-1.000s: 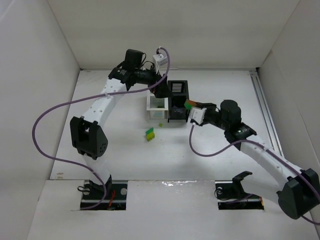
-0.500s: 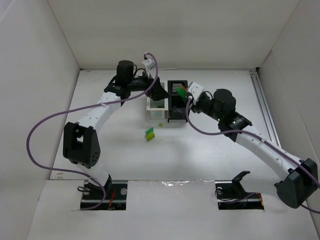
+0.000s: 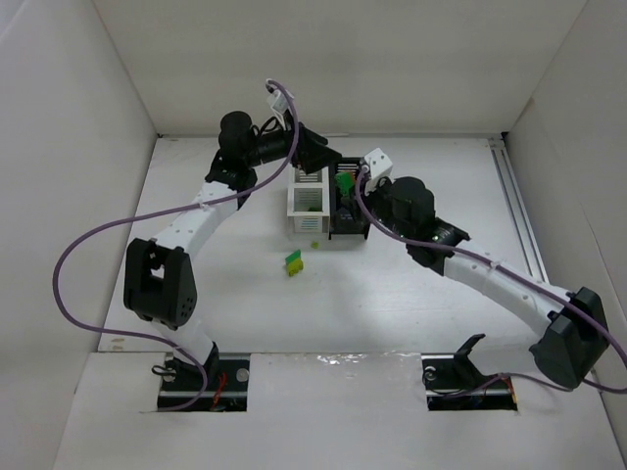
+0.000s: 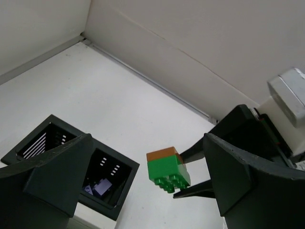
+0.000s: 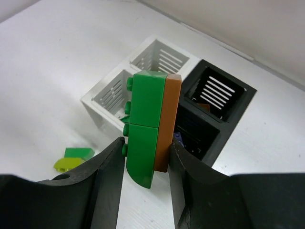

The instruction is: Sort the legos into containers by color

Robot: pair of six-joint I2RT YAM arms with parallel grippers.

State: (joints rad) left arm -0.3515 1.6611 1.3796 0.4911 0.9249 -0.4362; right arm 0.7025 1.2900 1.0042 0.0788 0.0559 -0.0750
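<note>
The right end effector [image 5: 145, 143] is clamped on a green-and-orange stack [image 5: 150, 126] of legos. Its two dark fingers press the stack's broad faces: the orange layer lies flat against one finger, and the studs of the green layer face the other. The stack's long axis runs along the fingers, so its far end sticks out past their tips and points nearly level out over the containers [image 5: 100, 106]. It hangs above the seam where the white pair meets the black pair, apart from every rim. From the wrist, the right arm stretches back and to the right in a long, low reach across the bench [image 3: 411, 294] to its base at the near edge. The left end effector [image 3: 318, 155] is spread wide and holds nothing. It hovers on the far side of the block, tilted toward it, and its wrist camera sees the held stack in the gap between its own fingers. The left arm rises from its base, bends at the elbow and leans inward over the white bins. The two end effectors are close together over the block, with little room between them. The far wall [image 3: 343, 59] is near behind the left one, while the bench is open to the left and right of the bins. A purple brick [image 4: 101, 187] lies in a black bin. A few loose legos [image 3: 293, 261], green and yellow, lie on the bench just in front of the white bins.
</note>
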